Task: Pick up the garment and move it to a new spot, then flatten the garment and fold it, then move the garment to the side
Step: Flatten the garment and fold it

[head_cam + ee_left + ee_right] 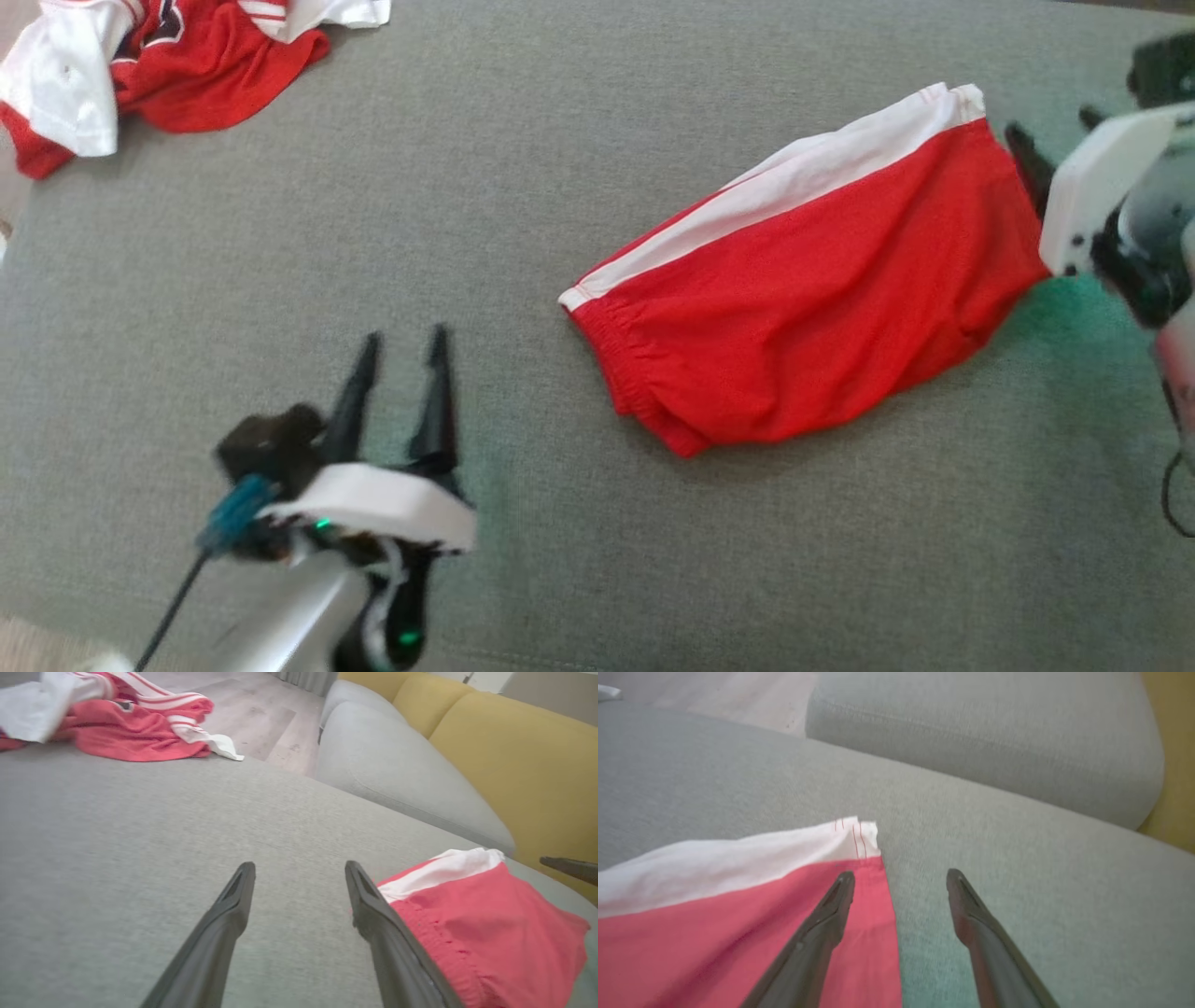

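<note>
The garment [812,289] is a pair of red shorts with a white side stripe, folded and lying on the grey cushion at centre right. My left gripper [401,350] stands open over bare cushion to its left, holding nothing; in the left wrist view the shorts [486,914] lie just right of my left gripper [299,870]. My right gripper [1046,140] is at the shorts' right edge. In the right wrist view my right gripper [901,879] is open, its left finger over the shorts' [738,924] corner, gripping nothing.
A crumpled red and white heap of clothes [140,65] lies at the far left corner of the grey cushion [280,261]. Beyond it are a second grey cushion [397,774], a yellow backrest [523,765] and wooden floor [261,714].
</note>
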Motion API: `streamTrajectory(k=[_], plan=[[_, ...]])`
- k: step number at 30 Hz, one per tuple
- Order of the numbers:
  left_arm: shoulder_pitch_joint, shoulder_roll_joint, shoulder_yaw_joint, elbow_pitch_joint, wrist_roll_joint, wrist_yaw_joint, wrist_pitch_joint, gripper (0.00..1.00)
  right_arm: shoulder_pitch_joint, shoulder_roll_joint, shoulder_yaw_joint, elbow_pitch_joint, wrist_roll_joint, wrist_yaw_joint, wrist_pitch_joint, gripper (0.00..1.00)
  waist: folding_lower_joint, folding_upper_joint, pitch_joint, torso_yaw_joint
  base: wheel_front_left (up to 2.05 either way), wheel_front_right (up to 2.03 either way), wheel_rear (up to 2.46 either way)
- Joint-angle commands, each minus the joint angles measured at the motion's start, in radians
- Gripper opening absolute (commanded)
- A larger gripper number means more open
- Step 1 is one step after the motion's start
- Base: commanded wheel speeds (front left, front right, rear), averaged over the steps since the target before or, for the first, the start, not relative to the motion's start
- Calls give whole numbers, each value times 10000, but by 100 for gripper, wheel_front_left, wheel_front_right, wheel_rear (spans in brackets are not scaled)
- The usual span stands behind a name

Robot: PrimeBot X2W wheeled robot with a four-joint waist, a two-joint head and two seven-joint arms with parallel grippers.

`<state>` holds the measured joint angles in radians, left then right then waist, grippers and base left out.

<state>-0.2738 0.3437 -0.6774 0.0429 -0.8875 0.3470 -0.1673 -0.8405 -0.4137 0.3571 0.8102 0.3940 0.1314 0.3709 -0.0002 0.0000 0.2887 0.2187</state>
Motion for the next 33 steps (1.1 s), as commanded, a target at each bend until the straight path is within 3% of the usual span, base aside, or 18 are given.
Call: streamTrajectory(k=[1,10,11,12,16,24,33], plan=[[36,445,515,-400,116,153,-60,100,142,-125,120,-210,176,-7,170,100,2,0,72,70,0,0,0],[933,1050,1130,-1129,-52,665,-294,100,982,-233,517,-396,1433,-7,1580,97,2,0,93,270,0,0,0],[965,1072,1152,-1176,-56,686,-303,100,1047,-234,555,-472,1572,-7,1670,55,2,0,85,266,0,0,0],[965,1072,1152,-1176,-56,686,-303,100,1047,-234,555,-472,1572,-7,1670,55,2,0,85,266,0,0,0],[951,1107,1200,-1337,-21,711,-350,100,1208,-211,705,-693,1795,-7,1749,0,2,0,69,195,0,0,0],[905,1173,1258,-1305,70,734,-427,100,1333,253,248,-826,1518,-7,305,0,2,0,-353,-399,0,0,0],[1402,1239,1336,-1217,14,532,-625,100,2928,1244,-1518,-1036,514,-7,-1222,0,2,0,-1434,-1836,0,0,0]])
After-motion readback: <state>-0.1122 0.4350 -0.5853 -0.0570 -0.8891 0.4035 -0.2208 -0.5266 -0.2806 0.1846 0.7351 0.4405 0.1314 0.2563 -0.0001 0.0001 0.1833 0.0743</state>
